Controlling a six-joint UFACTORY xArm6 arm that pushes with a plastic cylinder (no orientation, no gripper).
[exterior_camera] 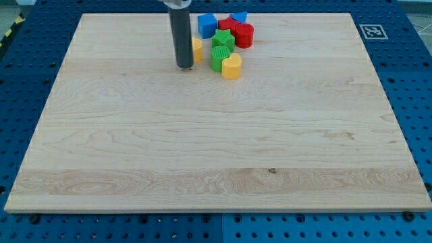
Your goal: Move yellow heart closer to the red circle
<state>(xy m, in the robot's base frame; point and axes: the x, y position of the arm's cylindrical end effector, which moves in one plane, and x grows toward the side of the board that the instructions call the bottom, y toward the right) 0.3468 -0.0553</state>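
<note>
The yellow heart (231,66) lies near the board's top middle, at the lower edge of a cluster of blocks. The red circle (244,35) stands up and to the right of it, with a green block (223,40) and another green block (217,59) between and beside them. My tip (185,66) rests on the board to the left of the heart, about a block's width beyond the lower green block. The rod hides part of a second yellow block (196,48) just right of it.
A blue cube (207,25), a red block (228,25) and a blue block (239,17) sit at the top of the cluster, close to the board's top edge (216,13). A marker tag (372,30) lies off the board's top right corner.
</note>
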